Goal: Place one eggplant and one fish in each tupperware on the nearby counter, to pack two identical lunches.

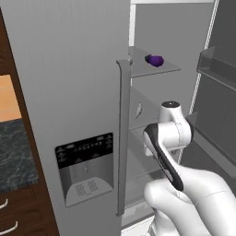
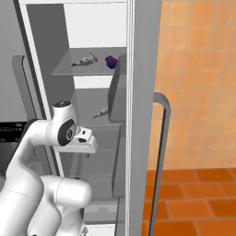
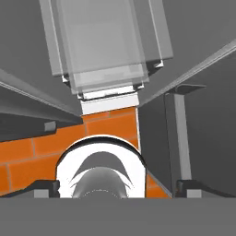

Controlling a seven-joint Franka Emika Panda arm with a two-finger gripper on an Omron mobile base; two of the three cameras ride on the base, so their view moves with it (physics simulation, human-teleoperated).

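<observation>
Fridge open, arm reaching into the compartment at mid height. Tool [image 3: 118, 188] looking straight down past glass shelves to the orange tile floor [image 3: 41, 152]; two dark fingertips [image 3: 46, 189] far apart at the bottom corners of the hand view, fully spread, nothing between them.

Violet eggplant [image 1: 155, 60] on the upper glass shelf [image 1: 168, 69], around the middle of its depth; seen from the right base view at [image 2: 111, 61], close to the shelf's right end, partly behind the door edge. Fish [image 2: 85, 60] on the same shelf, just left of the eggplant, apart from it, tail pointing right. Second fish [image 2: 101, 113] on the next shelf down [image 2: 92, 120], toward its right end, above and to the right of the arm's wrist.

Closed left fridge door [image 1: 69, 92] with vertical handle [image 1: 123, 133] and dispenser panel [image 1: 85, 168] fills the left base view's left half. Dark marbled bench [image 1: 14, 152] at the far left edge of that view, over brown cabinets with silver handles. Orange tiled wall [image 2: 198, 83] right of the open door in the right base view.
</observation>
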